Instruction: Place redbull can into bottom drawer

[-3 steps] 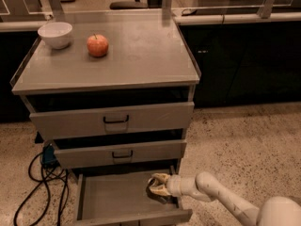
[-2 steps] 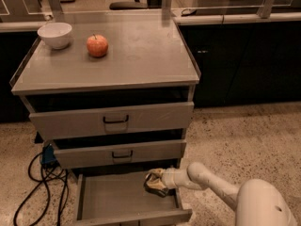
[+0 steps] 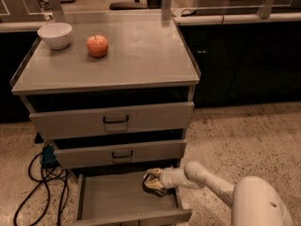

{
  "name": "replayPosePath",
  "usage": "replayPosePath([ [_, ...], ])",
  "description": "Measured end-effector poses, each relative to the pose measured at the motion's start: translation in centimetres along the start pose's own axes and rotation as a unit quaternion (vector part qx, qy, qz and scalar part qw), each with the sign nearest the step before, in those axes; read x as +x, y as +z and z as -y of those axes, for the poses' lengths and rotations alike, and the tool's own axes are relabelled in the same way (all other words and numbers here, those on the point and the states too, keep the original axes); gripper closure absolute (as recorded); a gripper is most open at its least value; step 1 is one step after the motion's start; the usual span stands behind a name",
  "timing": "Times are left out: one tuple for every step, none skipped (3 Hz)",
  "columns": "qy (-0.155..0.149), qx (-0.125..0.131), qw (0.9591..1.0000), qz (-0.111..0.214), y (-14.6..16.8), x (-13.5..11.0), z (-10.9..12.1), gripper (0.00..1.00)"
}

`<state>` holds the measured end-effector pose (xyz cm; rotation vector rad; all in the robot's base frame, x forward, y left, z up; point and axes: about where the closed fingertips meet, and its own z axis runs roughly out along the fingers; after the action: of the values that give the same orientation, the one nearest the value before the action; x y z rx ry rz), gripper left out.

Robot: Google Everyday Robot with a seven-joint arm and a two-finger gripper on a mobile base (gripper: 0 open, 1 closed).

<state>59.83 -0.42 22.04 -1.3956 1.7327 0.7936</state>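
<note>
The bottom drawer (image 3: 110, 199) is pulled open below the two shut drawers with dark handles. Its flat grey bottom shows bare on the left and middle. My gripper (image 3: 153, 182) reaches in from the right on the white arm (image 3: 202, 177) and sits low over the drawer's right rear part. The redbull can does not show as a separate thing. It is either hidden in the gripper or out of view.
A white bowl (image 3: 55, 34) and a red apple (image 3: 97, 45) stand on the cabinet top (image 3: 141, 55). Black cables (image 3: 40, 187) and a blue plug (image 3: 48, 155) lie on the floor left of the cabinet. Dark counters run behind.
The gripper has shifted a little left and back inside the bottom drawer, and the arm's near end has moved left and up from the lower right corner. The drawer, bowl and apple have not moved.
</note>
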Motion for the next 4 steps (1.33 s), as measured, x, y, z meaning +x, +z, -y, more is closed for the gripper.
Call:
replayPosePath([
  [0.0,0.0,1.0,0.0,0.01,0.0,-0.01,0.61],
  [0.0,0.0,1.0,0.0,0.01,0.0,-0.01,0.36],
  [0.0,0.0,1.0,0.0,0.02,0.0,-0.02,0.13],
  [0.0,0.0,1.0,0.0,0.02,0.0,-0.02,0.0],
])
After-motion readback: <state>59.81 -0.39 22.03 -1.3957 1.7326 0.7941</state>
